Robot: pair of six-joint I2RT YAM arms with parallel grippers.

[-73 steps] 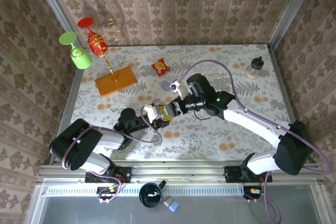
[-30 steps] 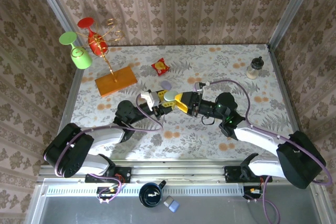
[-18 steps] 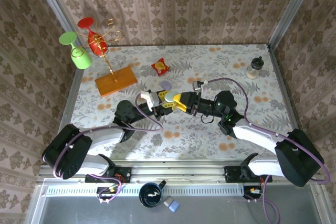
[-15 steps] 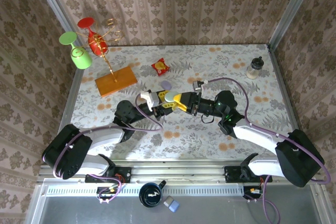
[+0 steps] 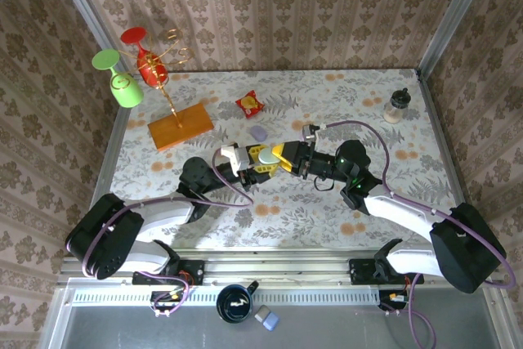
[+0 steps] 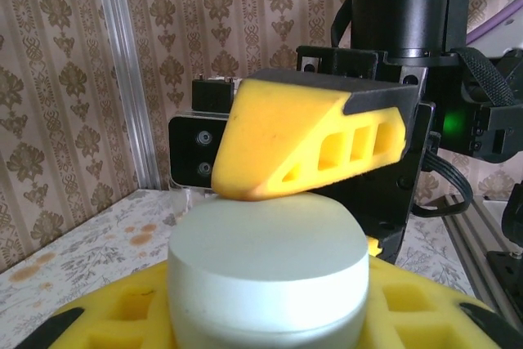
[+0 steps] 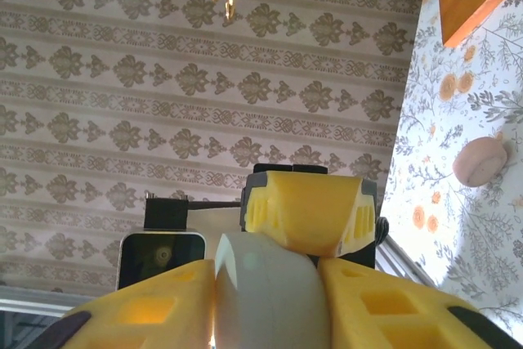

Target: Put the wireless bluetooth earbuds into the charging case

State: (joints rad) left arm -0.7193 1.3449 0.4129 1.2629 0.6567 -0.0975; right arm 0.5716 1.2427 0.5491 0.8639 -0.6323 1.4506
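The left gripper pinches the pale charging case; the right gripper clamps it too, crosswise.

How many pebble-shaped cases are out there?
2. A whitish case is gripped by the left hand and right hand mid-table; a lilac case lies on the table just beyond. Others may be hidden.

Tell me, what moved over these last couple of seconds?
The left claw and right claw, both gripping the pale case, shifted together toward the table's far side, and the right forearm drew back. The lilac piece, snack packet and wooden stand stayed put.
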